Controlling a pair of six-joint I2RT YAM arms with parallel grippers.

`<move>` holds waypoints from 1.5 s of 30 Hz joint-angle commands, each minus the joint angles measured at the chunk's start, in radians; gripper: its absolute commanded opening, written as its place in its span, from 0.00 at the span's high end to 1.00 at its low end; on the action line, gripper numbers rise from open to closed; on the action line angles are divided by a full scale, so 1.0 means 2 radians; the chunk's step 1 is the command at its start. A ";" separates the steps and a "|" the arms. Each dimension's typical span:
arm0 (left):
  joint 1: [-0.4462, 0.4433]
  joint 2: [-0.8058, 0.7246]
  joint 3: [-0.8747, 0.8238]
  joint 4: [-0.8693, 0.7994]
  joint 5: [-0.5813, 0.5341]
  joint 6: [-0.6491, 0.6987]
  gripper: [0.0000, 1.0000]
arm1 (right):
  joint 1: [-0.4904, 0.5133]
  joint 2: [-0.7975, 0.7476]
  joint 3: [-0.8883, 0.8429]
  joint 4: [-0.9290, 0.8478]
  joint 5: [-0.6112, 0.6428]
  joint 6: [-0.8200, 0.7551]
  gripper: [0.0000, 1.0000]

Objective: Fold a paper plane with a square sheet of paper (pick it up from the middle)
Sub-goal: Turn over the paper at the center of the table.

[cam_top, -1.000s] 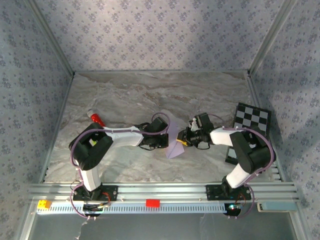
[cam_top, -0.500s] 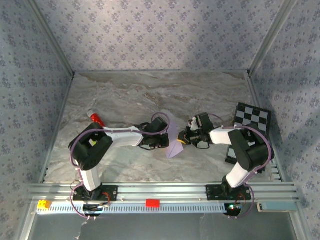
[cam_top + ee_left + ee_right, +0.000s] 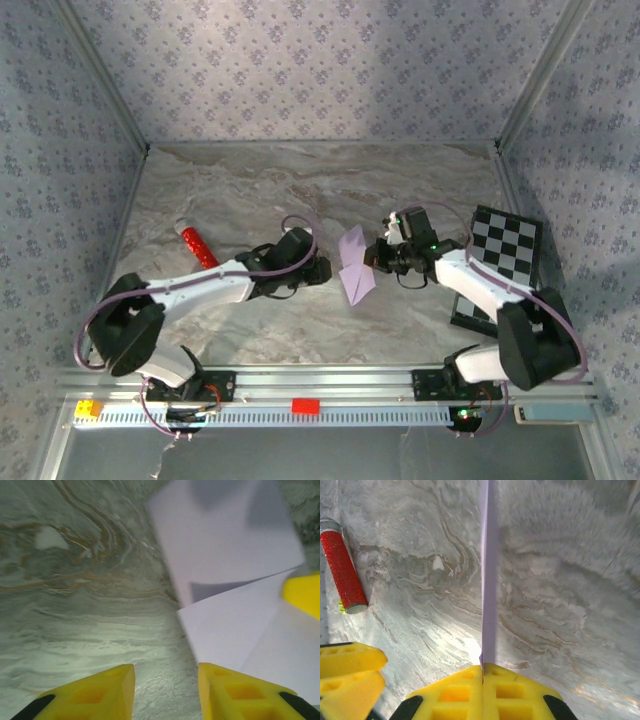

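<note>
The pale lilac sheet of paper is folded into a narrow pointed shape and hangs mid-table. My right gripper is shut on its right side. In the right wrist view the paper runs edge-on up from the closed gripper. My left gripper stands open just left of the paper, with bare marble between its fingers. In the left wrist view the gripper faces the folded paper at the upper right. The left gripper's yellow fingers show in the right wrist view's lower left corner.
A small red cylinder lies at the left of the marble table, also seen as the red cylinder. The black-and-white checkered board lies at the right, under the right arm. Patterned walls close in the sides and back.
The left gripper has opened, let go of the paper and drawn back left. The right gripper has shut on the paper and lifted it slightly toward the back.
</note>
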 commanded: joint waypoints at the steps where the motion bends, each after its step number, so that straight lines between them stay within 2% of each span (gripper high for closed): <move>1: 0.010 -0.040 -0.019 -0.042 -0.050 -0.007 0.60 | 0.010 -0.034 0.032 -0.108 0.086 -0.062 0.96; 9: 0.033 -0.153 -0.042 -0.152 -0.105 -0.026 0.57 | 0.044 -0.064 0.081 -0.189 0.210 -0.100 0.96; 12: 0.041 -0.209 -0.060 -0.189 -0.123 -0.030 0.52 | 0.056 -0.060 0.089 -0.195 0.241 -0.104 0.96; 17: 0.076 -0.279 -0.094 -0.215 -0.102 -0.033 0.49 | 0.078 -0.037 0.104 -0.213 0.305 -0.091 0.96; 20: 0.091 -0.292 -0.105 -0.207 -0.087 -0.036 0.48 | 0.103 -0.015 0.124 -0.235 0.368 -0.100 0.96; 25: 0.100 -0.272 -0.093 -0.221 -0.079 -0.027 0.47 | 0.146 0.046 0.175 -0.301 0.503 -0.089 0.97; 28: 0.104 -0.263 -0.088 -0.221 -0.073 -0.022 0.47 | 0.172 0.084 0.192 -0.317 0.551 -0.079 0.97; 31: 0.106 -0.261 -0.084 -0.227 -0.080 -0.028 0.47 | 0.197 0.125 0.201 -0.320 0.558 -0.069 0.97; 34: 0.108 -0.268 -0.087 -0.228 -0.091 -0.039 0.47 | 0.216 0.167 0.224 -0.313 0.532 -0.063 0.96; 41: 0.111 -0.284 -0.092 -0.237 -0.096 -0.041 0.46 | 0.237 0.221 0.237 -0.253 0.392 -0.046 0.90; 45: 0.112 -0.284 -0.093 -0.234 -0.090 -0.042 0.45 | 0.237 0.230 0.238 -0.226 0.333 -0.043 0.87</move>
